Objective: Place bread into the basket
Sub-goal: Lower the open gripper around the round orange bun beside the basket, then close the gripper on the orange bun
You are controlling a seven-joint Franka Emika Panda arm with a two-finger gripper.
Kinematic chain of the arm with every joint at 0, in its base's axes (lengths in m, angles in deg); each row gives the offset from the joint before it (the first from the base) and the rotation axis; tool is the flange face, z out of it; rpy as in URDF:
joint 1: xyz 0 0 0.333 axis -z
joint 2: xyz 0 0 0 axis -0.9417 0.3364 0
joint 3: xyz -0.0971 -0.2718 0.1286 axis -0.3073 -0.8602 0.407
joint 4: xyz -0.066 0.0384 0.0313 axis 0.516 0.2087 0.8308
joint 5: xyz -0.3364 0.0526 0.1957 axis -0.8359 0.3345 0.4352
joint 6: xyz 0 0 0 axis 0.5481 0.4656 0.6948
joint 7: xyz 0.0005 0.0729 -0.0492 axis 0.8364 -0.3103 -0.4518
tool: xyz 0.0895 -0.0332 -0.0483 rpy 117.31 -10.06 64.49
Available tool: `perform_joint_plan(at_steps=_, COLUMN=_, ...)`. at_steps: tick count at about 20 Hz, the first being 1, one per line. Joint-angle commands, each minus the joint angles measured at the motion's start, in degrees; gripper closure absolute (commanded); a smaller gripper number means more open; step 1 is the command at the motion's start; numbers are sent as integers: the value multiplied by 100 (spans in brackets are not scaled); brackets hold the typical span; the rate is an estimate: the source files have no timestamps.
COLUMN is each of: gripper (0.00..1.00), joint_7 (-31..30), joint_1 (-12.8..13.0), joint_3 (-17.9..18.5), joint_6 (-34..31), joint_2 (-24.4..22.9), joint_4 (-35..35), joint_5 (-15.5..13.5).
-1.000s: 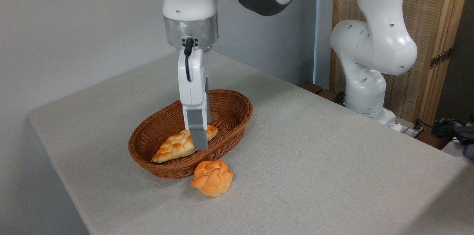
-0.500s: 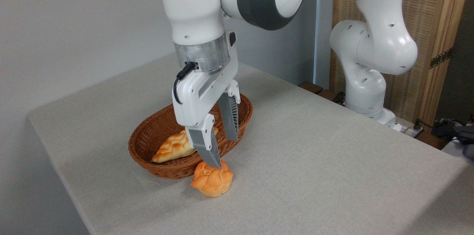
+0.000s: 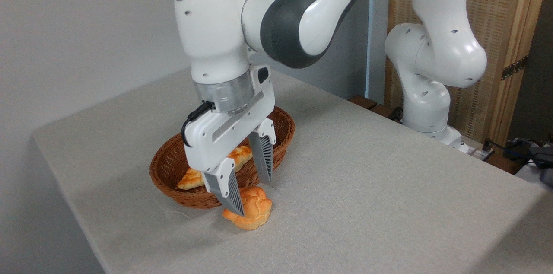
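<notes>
Straddling the bun (image 3: 252, 209), the gripper (image 3: 252, 194) stands open, one finger each side. Bun sits on the table, touching the basket (image 3: 283, 127) at its near rim. Likely light, soft; pinch across the paler base, gently.

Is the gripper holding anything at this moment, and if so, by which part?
Nothing is held yet. The gripper is open, its fingers straddling the bun, which sits on the table beside the basket.
</notes>
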Motion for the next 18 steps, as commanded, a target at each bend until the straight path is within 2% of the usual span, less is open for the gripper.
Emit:
perform_joint_plan(at_steps=1, gripper=0, joint_7=206, joint_1=77, joint_3=18, joint_6=92, joint_2=108, joint_4=-21, joint_5=97)
perform_joint_plan(at_steps=6, gripper=0, joint_7=540, joint_1=68, joint_3=27, joint_6=171, joint_2=196, joint_4=-21, joint_5=97)
perform_joint_plan(at_steps=13, gripper=1, joint_7=540, joint_1=59, joint_3=27, joint_6=250, joint_2=363, joint_4=-21, joint_5=97)
perform_joint_plan(at_steps=15, gripper=14, joint_7=540, joint_1=59, joint_3=27, joint_6=250, joint_2=381, joint_4=-21, joint_5=97)
perform_joint_plan(at_steps=18, gripper=49, joint_7=540, joint_1=51, joint_3=35, joint_6=233, joint_2=381, joint_4=-21, joint_5=97)
